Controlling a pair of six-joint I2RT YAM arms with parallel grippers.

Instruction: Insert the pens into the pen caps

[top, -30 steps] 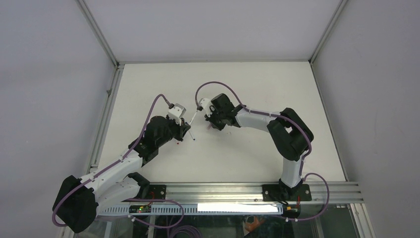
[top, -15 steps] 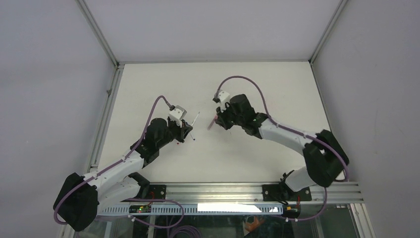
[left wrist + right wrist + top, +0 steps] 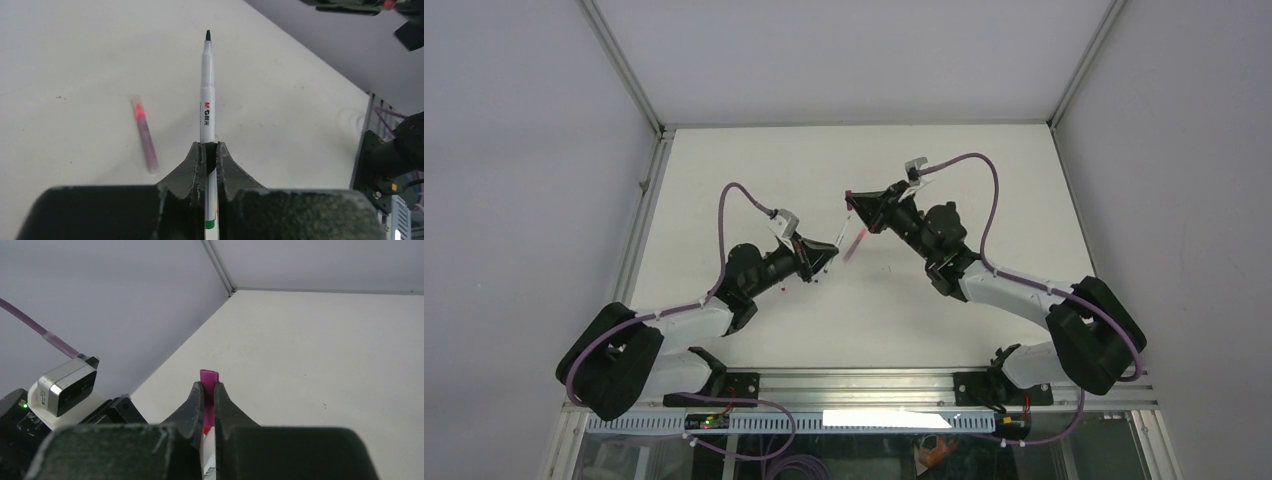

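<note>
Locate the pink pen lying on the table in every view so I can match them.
Top external: pink pen mid-table, just right of the left gripper.
Left wrist: pink pen on the table, left of the held white pen.
Right wrist: not in view.
Shared landmark: the left gripper beside it.

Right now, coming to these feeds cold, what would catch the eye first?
The left tool grips a white pen, its dark green tip bare and pointing forward. The right tool, facing it over the table, pinches a magenta piece, probably a cap. A pink pen lies loose on the table, left of the white one in the left wrist view.
</note>
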